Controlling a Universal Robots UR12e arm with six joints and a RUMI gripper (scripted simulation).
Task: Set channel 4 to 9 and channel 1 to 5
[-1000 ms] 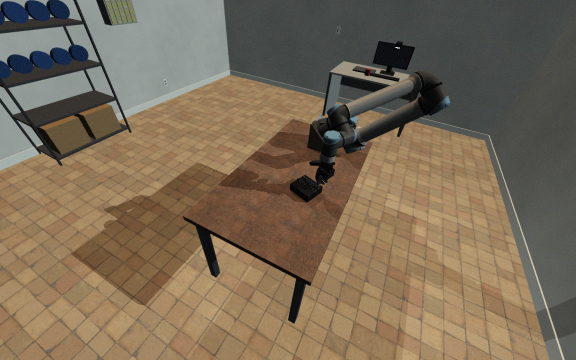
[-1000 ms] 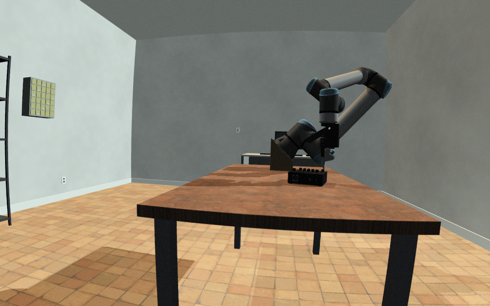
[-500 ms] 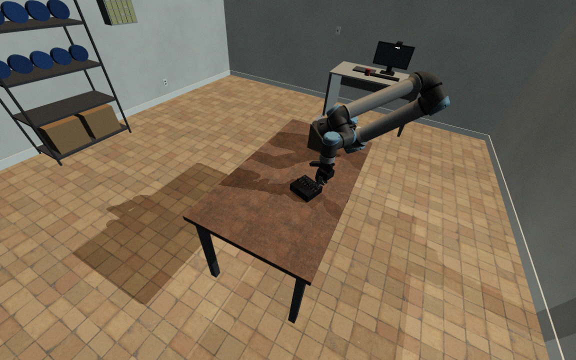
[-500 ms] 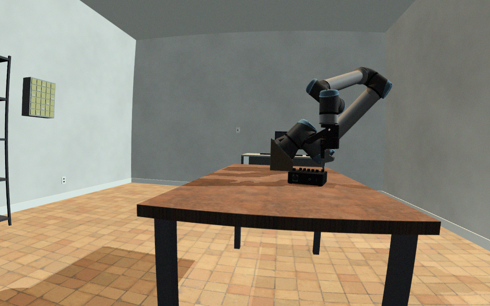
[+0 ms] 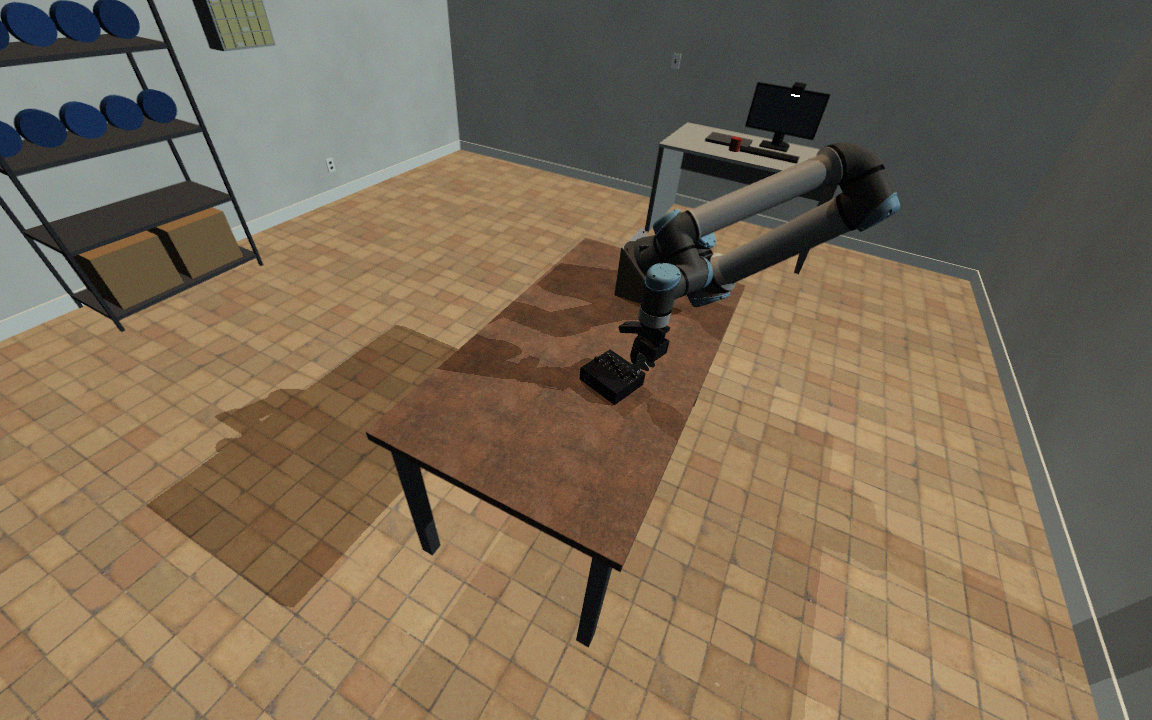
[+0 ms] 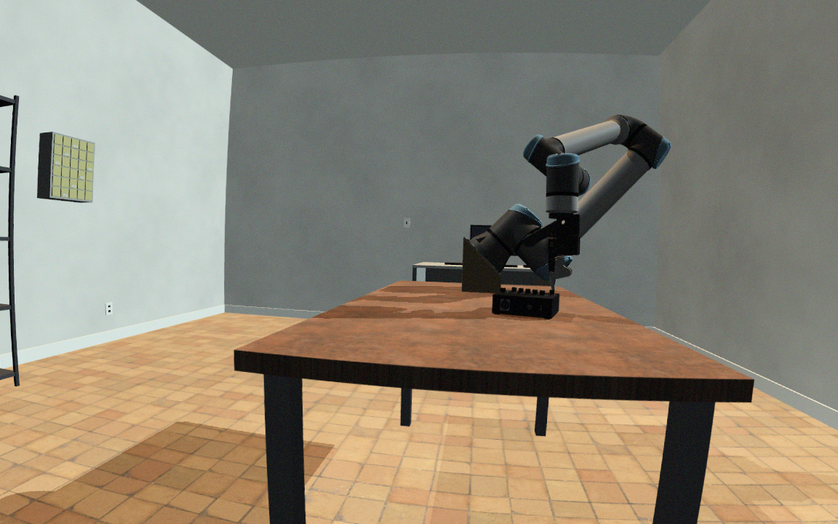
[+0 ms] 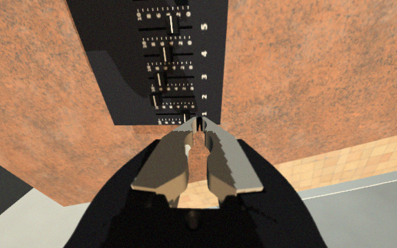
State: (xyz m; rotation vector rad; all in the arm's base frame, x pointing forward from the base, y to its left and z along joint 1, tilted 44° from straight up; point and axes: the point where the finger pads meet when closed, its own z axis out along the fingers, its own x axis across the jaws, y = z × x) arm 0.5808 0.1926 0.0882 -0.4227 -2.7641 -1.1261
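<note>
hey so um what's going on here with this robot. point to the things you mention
The robot arm (image 5: 777, 189) (image 6: 604, 136) has its closed pincer (image 5: 642, 365) (image 6: 553, 287) (image 7: 200, 117) down by the channel 1 end of a black lighting desk (image 5: 611, 377) (image 6: 524, 305) (image 7: 105, 69), holding nothing. Channel 1's fader (image 7: 185, 116) sits low, around 2, and channel 4's (image 7: 165, 54) is near mid-scale, so neither is at its target of 5 and 9.
</note>
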